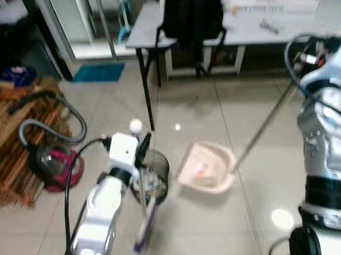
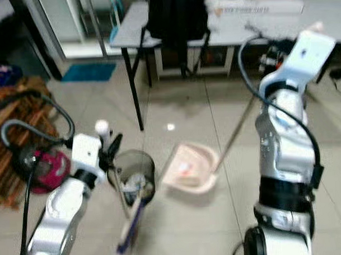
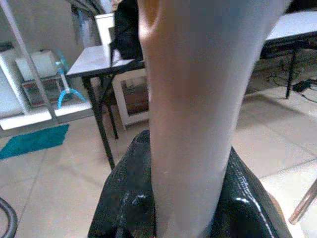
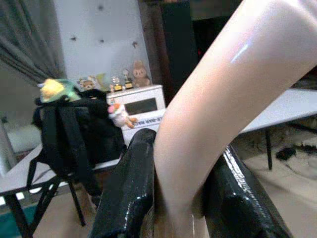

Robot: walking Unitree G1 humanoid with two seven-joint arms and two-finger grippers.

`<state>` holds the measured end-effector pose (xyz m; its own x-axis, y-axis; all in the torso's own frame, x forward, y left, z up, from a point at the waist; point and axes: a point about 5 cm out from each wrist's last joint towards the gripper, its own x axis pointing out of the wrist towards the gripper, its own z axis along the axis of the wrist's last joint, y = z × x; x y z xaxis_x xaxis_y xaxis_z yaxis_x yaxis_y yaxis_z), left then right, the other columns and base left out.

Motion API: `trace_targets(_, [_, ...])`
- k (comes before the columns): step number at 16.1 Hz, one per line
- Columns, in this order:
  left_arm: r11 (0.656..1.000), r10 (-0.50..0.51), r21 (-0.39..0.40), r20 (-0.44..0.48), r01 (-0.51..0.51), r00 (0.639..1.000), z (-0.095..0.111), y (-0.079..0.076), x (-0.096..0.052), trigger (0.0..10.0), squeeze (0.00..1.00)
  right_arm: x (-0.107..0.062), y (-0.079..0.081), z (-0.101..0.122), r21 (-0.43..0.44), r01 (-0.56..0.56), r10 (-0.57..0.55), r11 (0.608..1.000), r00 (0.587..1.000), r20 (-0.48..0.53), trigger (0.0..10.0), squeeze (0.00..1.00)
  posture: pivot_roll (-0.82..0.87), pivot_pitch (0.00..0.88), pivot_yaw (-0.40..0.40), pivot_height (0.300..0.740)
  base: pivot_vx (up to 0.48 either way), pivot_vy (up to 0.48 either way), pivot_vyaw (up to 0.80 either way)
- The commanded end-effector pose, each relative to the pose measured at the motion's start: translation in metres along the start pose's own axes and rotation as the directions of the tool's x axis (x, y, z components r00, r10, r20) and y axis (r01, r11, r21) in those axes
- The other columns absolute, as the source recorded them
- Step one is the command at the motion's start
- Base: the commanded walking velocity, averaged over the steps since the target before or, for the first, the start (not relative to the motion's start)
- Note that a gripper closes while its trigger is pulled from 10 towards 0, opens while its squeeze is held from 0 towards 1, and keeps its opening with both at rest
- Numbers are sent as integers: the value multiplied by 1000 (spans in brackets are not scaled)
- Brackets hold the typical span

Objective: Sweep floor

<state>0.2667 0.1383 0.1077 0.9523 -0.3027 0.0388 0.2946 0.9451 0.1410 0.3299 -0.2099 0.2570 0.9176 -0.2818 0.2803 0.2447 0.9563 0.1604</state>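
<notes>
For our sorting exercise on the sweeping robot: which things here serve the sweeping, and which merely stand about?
Serving the job:
left claw, shut on the broom
right claw, shut on the dustpan handle
pink dustpan
floor

Standing about:
vacuum cleaner
grey table
black backpack
teal mat

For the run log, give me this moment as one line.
left gripper: shut on broom handle | right gripper: shut on dustpan handle | dustpan: off floor, debris inside

The room is bright, with soft, even light. Both head pictures are a bit blurry. The shiny pale floor tiles (image 1: pixel 207 227) show a white spot of glare. A dim shadow lies under the long grey table (image 1: pixel 251 21). Close things in the wrist pictures are fuzzy.
</notes>
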Motion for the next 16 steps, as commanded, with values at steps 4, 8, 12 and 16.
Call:
trace_targets(4, [998, 23, 51, 5, -23, 1000, 4, 9, -4, 10000, 0, 1, 20, 14, 65, -93, 89, 994, 994, 65, 10000, 0, -90, 0, 27, 740, 442, 0, 200])
trace_targets(8, [999, 15, 51, 3, -15, 1000, 3, 8, -5, 10000, 0, 2, 22, 17, 94, -100, 93, 991, 992, 82, 10000, 0, -86, 0, 24, 740, 439, 0, 400])
trace_targets(12, [999, 17, 34, -3, -16, 1000, 2, 8, -6, 10000, 0, 3, 25, 18, 118, -122, 112, 986, 990, 90, 10000, 0, -83, 0, 26, 740, 109, 0, 0])
trace_targets(16, [999, 15, 35, -9, -15, 1000, 1, 9, -5, 10000, 0, 2, 35, 21, 136, -204, 189, 969, 975, 115, 10000, 0, -81, 0, 27, 740, 0, 0, 0])
